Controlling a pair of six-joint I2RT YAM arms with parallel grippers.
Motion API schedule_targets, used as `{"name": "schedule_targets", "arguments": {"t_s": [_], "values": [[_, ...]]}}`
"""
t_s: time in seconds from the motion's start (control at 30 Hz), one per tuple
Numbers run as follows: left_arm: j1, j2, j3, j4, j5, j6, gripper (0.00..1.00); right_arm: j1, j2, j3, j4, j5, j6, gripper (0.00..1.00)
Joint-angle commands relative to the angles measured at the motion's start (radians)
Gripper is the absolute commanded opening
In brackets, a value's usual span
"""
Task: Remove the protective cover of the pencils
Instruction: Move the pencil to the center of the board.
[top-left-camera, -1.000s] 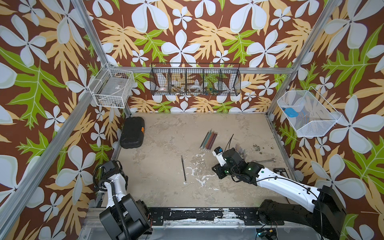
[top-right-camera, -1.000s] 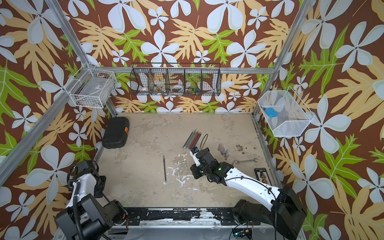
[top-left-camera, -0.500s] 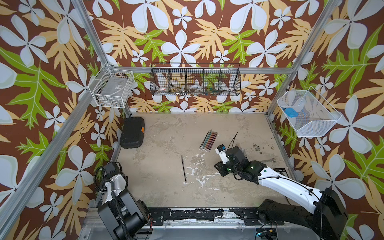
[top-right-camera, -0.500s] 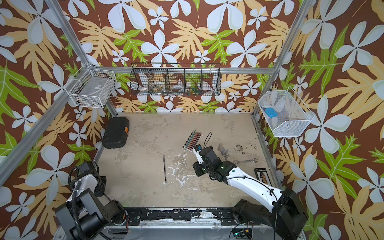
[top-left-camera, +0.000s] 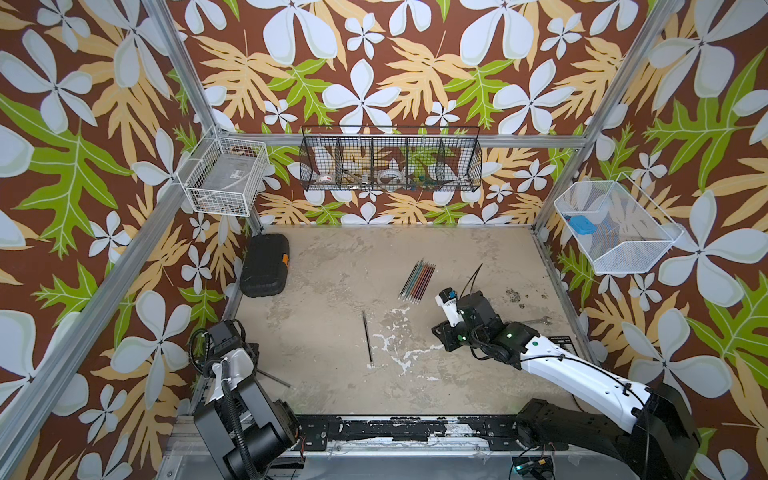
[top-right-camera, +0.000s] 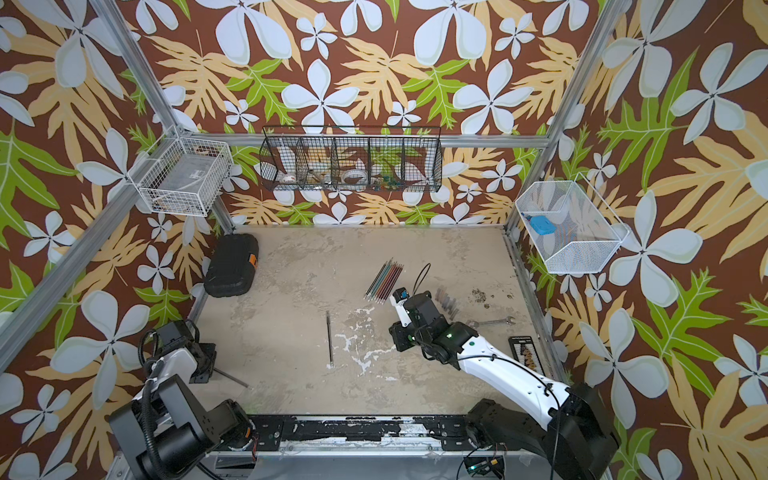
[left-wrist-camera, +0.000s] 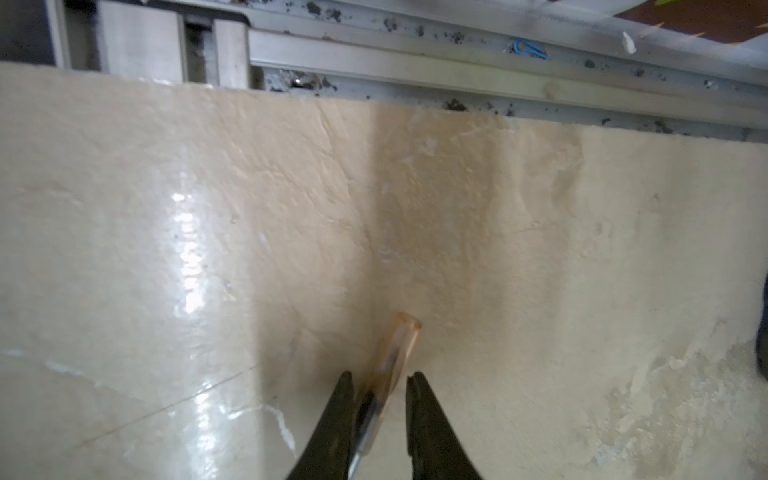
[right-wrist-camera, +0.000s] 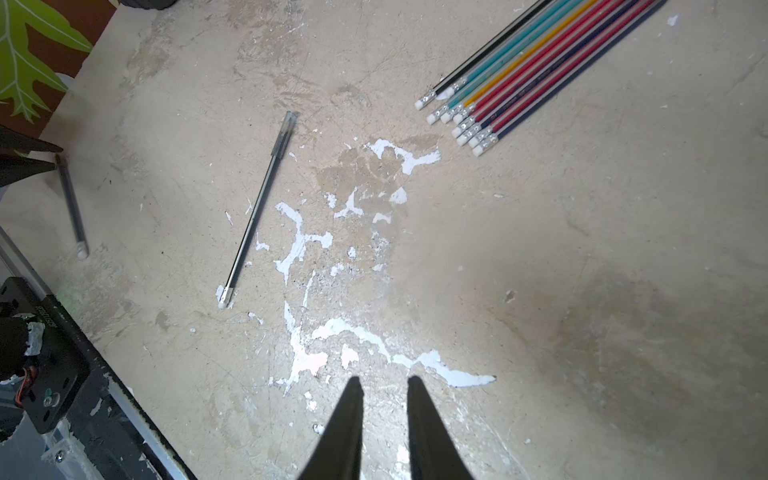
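At eight o'clock the left gripper (left-wrist-camera: 380, 376) stands narrow around a capped pencil (left-wrist-camera: 395, 353), grip uncertain, likely steadying it for the narrow, empty right gripper (right-wrist-camera: 384, 380) at three o'clock.

Pencils (right-wrist-camera: 540, 54) are showing black, teal, yellow, red, pink, navy. Tabletop (top-left-camera: 332, 270) is showing beige, flaking white. Walls (top-left-camera: 374, 83) are wearing brown with white flowers, green and tan leaves. Case (top-left-camera: 264, 270) is showing black with an orange spot.
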Motion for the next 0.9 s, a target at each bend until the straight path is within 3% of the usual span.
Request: {"name": "schedule_targets", "arguments": {"t_s": [0.0, 0.63, 0.87], "values": [[-0.013, 0.032, -0.021, -0.077, 0.076, 0.004, 0.26, -0.004, -0.008, -0.004, 0.0, 0.006, -0.001, 0.23], [-0.117, 0.309, 0.091, -0.084, 0.016, 0.087, 0.26, -0.026, -0.092, -0.067, 0.091, -0.004, 0.034, 0.23], [-0.219, 0.424, 0.171, -0.135, -0.086, 0.117, 0.25, -0.03, -0.138, -0.103, 0.144, 0.026, 0.035, 0.23]]}}
